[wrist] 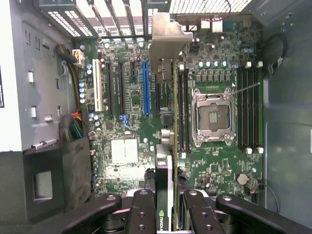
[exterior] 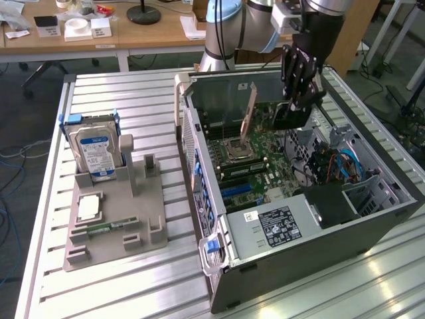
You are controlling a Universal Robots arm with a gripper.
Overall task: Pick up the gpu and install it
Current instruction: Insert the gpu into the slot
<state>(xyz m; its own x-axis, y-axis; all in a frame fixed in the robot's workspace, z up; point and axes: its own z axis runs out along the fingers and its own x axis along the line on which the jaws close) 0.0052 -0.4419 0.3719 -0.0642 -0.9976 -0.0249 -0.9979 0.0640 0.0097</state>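
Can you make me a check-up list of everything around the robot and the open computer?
Surface: slatted metal table.
Job's things: gpu held above the motherboard inside the open computer case, not in a slot yet.
Clutter: grey holder with hard drive, processor and memory stick.
Grippers: gripper over the case, fingers shut on the gpu.
Cables: blue and red cables inside the case.
Surroundings: wooden desk behind, with a tape roll.

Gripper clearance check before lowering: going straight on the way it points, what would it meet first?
The gripper's held gpu would probably touch the motherboard first, just beside the blue slot; depth is unclear.
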